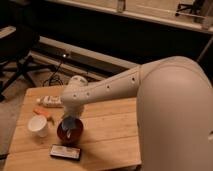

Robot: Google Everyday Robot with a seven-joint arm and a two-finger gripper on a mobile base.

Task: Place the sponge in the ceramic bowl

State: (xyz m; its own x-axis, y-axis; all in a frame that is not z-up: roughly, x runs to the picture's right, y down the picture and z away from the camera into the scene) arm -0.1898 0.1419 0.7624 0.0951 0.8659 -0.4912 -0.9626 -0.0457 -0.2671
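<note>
The reddish-brown ceramic bowl (70,134) stands on the wooden table (110,135), near its front left. My gripper (70,118) hangs straight above the bowl at the end of the white arm (115,87). It is shut on the light-blue sponge (71,125). The sponge hangs upright from the gripper, and its lower end dips inside the bowl's rim.
A white cup (39,126) stands just left of the bowl. A flat dark packet (65,151) lies in front of the bowl by the table's front edge. An orange item (43,112) and a white bottle-like object (50,101) lie behind the cup. A chair base (20,65) stands at the left.
</note>
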